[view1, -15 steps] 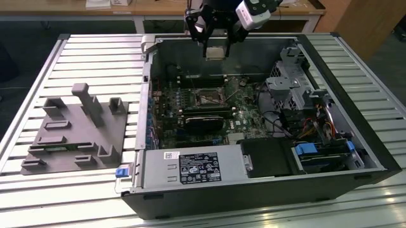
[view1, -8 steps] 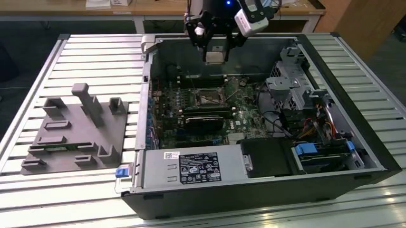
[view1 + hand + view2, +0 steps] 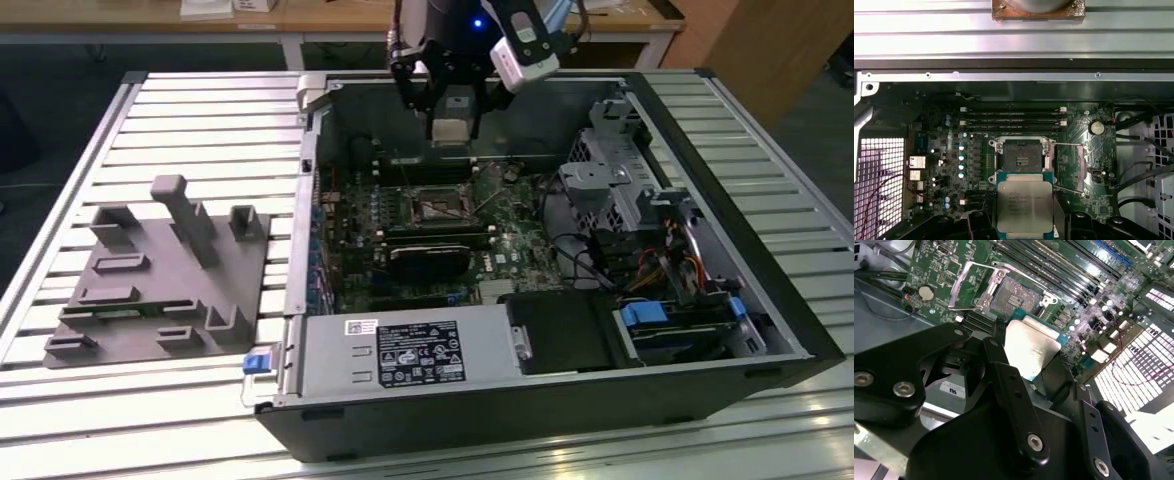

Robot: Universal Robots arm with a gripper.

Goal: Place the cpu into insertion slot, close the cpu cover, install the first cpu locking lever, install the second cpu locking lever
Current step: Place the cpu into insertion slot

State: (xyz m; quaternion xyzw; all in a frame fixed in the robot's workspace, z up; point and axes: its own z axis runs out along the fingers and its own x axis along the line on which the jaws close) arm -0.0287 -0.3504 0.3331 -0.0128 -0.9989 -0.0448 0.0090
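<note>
- Silvery slats form the bench (image 3: 200,130) in the exterior view. It carries an open black computer case (image 3: 534,420) and, on the exterior view's left, a grey moulded fixture (image 3: 160,275). The claw (image 3: 451,118) hangs over the far part of the case, above the green motherboard (image 3: 514,255), with a pale flat piece between its fingers. The insertion slot (image 3: 438,207) lies lower and nearer the camera. A labelled grey power-supply box (image 3: 400,352) sits by the case's near wall.
- In the second wrist view the claw (image 3: 1031,360) has its black fingers (image 3: 1001,365) closed on opposite edges of the cpu (image 3: 1031,342). The chip is held off the board, apart from the insertion slot (image 3: 1014,295). The slot is bare, and the cpu cover (image 3: 970,285) stands swung open beside it, near a coin cell (image 3: 927,292).
- In the first wrist view the cpu (image 3: 1025,205) shows its silvery-beige face, gripped at both sides. The insertion slot (image 3: 1023,159) appears just beside it, between the chip and the memory slots (image 3: 1011,117).
</note>
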